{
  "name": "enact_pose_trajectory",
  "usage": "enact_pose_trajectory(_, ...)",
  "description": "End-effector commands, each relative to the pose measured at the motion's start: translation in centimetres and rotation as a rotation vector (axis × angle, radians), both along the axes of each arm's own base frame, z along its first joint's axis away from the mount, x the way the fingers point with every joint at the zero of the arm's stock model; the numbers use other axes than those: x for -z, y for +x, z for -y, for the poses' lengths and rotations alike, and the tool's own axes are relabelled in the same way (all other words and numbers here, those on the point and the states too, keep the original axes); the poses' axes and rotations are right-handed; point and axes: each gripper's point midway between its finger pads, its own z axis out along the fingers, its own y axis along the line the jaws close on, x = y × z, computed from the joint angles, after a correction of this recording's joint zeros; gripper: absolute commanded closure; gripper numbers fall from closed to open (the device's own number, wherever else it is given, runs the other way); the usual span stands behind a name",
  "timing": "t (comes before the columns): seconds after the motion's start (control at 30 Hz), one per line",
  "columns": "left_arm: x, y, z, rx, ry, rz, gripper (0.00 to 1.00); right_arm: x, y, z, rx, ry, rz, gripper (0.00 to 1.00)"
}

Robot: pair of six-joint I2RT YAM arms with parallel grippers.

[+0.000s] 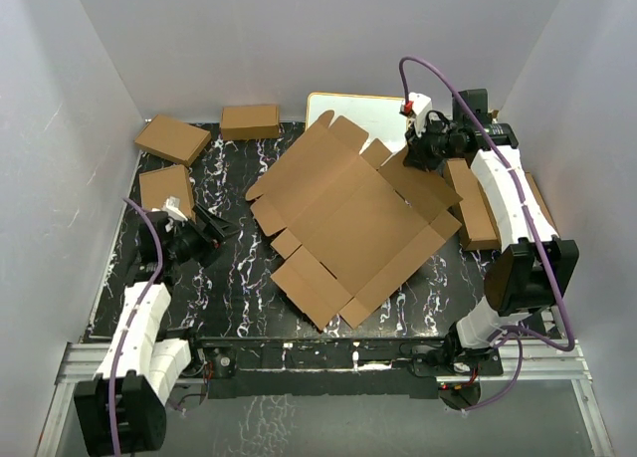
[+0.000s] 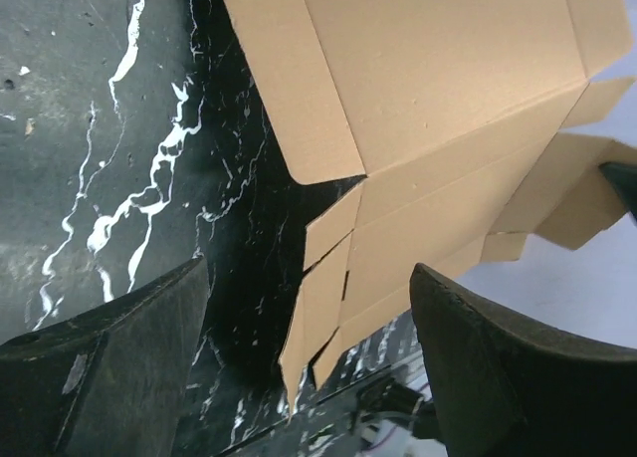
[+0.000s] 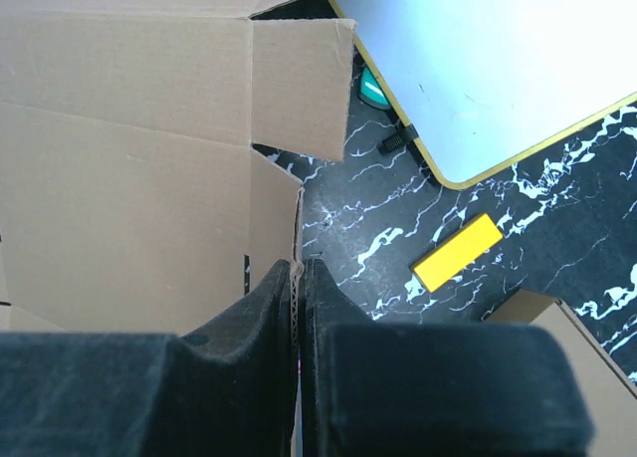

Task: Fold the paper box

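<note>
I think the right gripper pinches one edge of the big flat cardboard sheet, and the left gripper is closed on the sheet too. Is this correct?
Not fully. The left gripper is open, not closed on the paper box. The left wrist view shows its fingers wide apart, gripping nothing. The right gripper does pinch one edge of the sheet.

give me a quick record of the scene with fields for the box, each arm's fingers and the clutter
paper box: unfolded sheet, lying at an angle mid-table
left fingers: open, holding nothing, left of the sheet
right fingers: shut on a flap edge at the sheet's far right corner
other items: small folded boxes, white board, yellow block
task state: box not yet formed
</note>
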Motion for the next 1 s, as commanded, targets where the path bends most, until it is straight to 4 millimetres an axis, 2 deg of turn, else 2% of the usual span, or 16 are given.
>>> enact_pose_trajectory(0.0, -1.6, 2.8, 1.1, -0.030, -0.171, 0.095, 0.20, -1.0, 0.5, 0.9, -0.008, -0.063, 0.040, 0.92)
enact_pose_trajectory(0.07, 0.2, 3.0, 1.0, -0.089, -0.241, 0.054, 0.19, -1.0, 0.6, 1.0, -0.008, -0.068, 0.045, 0.92)
enact_pose_trajectory(0.13, 1.2, 3.3, 0.9, -0.132, -0.288, 0.069, 0.19, -1.0, 0.5, 0.9, -0.013, -0.066, 0.045, 0.92)
enact_pose_trajectory(0.37, 3.2, 5.1, 0.2, -0.207, -0.312, 0.085, 0.15, -1.3, 0.3, 0.3, -0.033, -0.037, 0.046, 0.92)
enact_pose_trajectory(0.53, 4.5, 6.9, 1.2, -0.232, -0.344, 0.069, 0.15, -1.7, 0.0, -0.1, -0.049, -0.015, 0.046, 0.92)
enact_pose_trajectory(0.77, 7.3, 8.8, 2.7, -0.245, -0.347, -0.002, 0.15, -2.2, 0.0, -0.2, -0.054, -0.005, 0.055, 0.92)
enact_pose_trajectory(0.97, 8.2, 10.7, 3.9, -0.245, -0.402, -0.007, 0.15, -2.5, -0.1, -0.6, -0.060, 0.014, 0.052, 0.92)
